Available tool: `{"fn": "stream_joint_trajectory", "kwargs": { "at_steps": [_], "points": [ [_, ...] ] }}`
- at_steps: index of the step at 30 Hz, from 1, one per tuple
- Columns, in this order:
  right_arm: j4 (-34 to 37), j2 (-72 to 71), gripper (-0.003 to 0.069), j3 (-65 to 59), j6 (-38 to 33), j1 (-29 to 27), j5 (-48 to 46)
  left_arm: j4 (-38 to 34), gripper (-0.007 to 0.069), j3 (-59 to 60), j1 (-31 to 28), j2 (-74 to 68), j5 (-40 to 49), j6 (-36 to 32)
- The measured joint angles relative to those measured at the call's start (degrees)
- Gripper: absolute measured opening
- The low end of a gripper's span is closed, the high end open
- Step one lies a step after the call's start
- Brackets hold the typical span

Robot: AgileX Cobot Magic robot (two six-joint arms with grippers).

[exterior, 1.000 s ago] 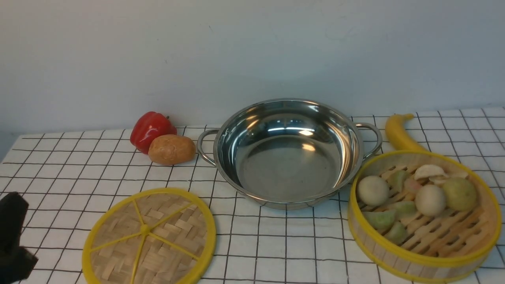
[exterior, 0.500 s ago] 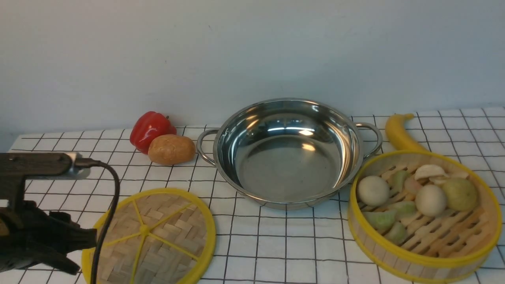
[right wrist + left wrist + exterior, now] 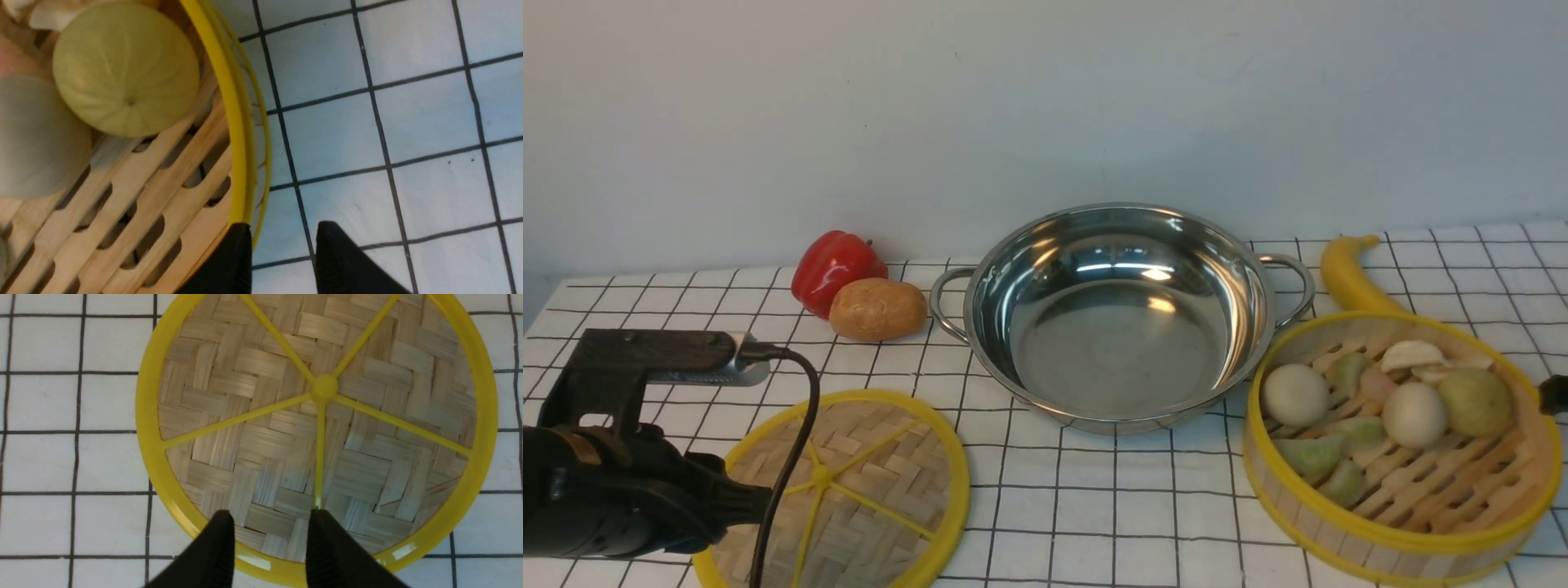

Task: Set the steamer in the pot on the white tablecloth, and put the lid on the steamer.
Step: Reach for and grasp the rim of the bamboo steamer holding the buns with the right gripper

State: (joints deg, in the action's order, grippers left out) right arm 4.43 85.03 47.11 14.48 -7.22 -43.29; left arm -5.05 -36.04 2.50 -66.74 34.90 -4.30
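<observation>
Since a second ago my left arm (image 3: 621, 490) has swung in from the table's edge, and a tip of the right one now shows. On the white tablecloth (image 3: 1094, 523) the pot (image 3: 1119, 327) stands empty. To its right, the steamer (image 3: 1445, 490) goes first. The right jaws, parted and holding nothing, sit at its outer rim, one tip at the rim and one outside. I'd straddle the wall squarely, then lift level. The lid (image 3: 261, 433) lies under my parted, empty left jaws.
</observation>
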Motion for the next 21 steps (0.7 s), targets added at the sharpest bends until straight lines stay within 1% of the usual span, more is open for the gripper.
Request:
{"fn": "stream_joint_trajectory", "kwargs": {
  "at_steps": [4,9,21],
  "points": [
    [2.6,0.3,0.0242,0.0,-0.3,-0.1,1.7,-0.4,0.0243,-0.1,0.0,0.0,0.0,-0.4],
    [7.0,0.5,0.0242,0.0,-3.4,-0.2,3.0,-0.6,0.0243,-0.1,0.0,0.0,0.0,-0.5],
    [8.4,6.5,0.0242,0.0,-4.5,-0.2,6.6,-0.6,0.0243,-0.1,0.0,0.0,0.0,-0.5]
  ]
}}
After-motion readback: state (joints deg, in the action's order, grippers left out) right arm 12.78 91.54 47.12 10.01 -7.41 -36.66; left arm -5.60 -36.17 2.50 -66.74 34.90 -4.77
